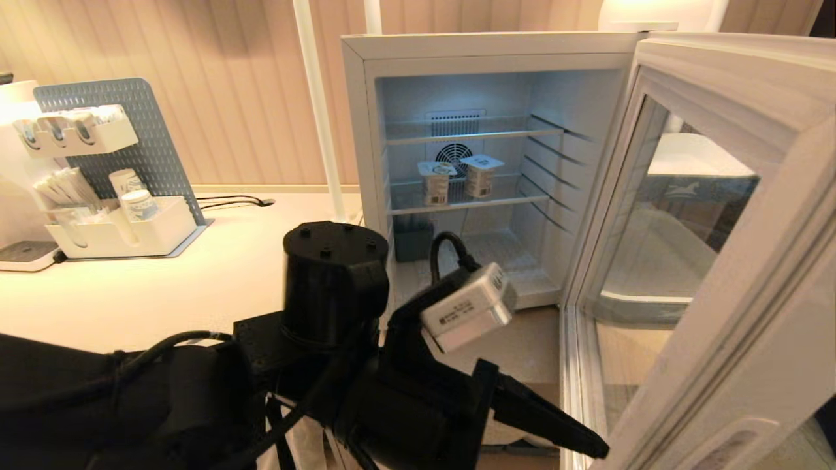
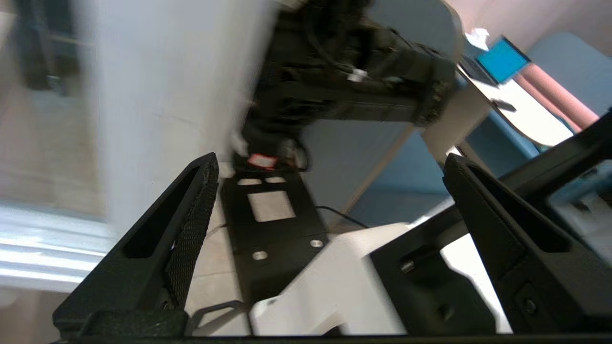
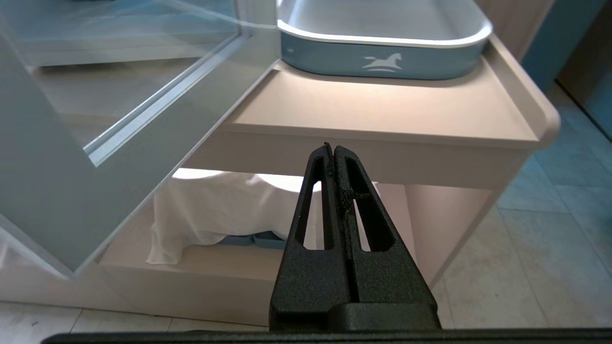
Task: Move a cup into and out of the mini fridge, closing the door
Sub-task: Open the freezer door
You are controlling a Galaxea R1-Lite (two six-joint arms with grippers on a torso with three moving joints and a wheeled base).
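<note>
The mini fridge (image 1: 366, 130) stood on the surface (image 1: 163, 281), its door (image 1: 731, 274) swung wide; two cups (image 1: 460, 177) sat on its middle shelf. The left tool (image 2: 330, 229) gaped empty; the right tool (image 3: 333, 155) was clenched

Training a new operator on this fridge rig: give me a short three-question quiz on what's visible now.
1. True or false: the door of the mini fridge stands open.
2. How many cups stand on the middle wire shelf?
3. Which gripper is shut: A) left gripper B) right gripper?

Key: 1 true; 2 two; 3 B.
</note>
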